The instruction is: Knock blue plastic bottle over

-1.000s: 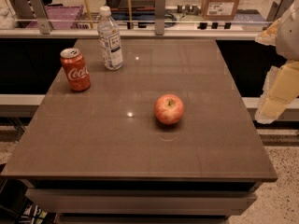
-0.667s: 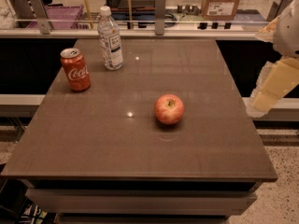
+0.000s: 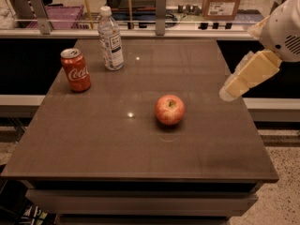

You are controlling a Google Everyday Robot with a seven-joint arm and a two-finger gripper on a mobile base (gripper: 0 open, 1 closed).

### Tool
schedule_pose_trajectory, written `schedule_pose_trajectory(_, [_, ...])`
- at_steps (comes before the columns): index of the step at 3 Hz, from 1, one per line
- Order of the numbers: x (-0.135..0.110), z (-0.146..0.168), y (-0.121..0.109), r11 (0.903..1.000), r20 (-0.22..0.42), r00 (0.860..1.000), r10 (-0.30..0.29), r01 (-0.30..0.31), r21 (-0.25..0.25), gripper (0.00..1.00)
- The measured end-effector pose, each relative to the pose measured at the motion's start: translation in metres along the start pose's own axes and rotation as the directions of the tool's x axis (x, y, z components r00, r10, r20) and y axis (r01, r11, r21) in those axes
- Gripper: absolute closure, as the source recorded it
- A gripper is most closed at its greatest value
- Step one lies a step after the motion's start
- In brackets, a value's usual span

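- Gripper [image 3: 228,92] hovering over right edge of surface [image 3: 93,139], tip angled down and inward; jaws open.
- Blue plastic bottle [image 3: 111,39] well apart from jaws, across the surface, leftward and farther back; upright, long axis vertical, cap on.
- Red can [image 3: 76,70] beyond bottle from jaws, near it, not touching.
- Apple [image 3: 169,109] leftward of jaws, nearer than bottle, in front of the straight line to it.
- Judgement: long sideways reach needed, contact high on bottle; likely free passage behind apple; risk of striking can on a leftward fall.
- Room: rail, boxes and clutter behind bottle, past far edge.
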State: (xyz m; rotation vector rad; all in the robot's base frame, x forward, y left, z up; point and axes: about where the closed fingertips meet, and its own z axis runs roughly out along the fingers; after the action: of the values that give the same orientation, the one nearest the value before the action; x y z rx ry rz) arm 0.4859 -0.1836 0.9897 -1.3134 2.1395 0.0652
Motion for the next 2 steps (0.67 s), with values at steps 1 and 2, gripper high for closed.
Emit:
schedule_pose_trajectory(1, [-0.027,0.009,-0.011,0.9992,0.109,0.993,0.033,-0.035,0.019,0.0])
schedule_pose_trajectory(2, [-0.05,0.02,-0.024,0.9968,0.198,0.978,0.07,-0.076,0.024,0.0])
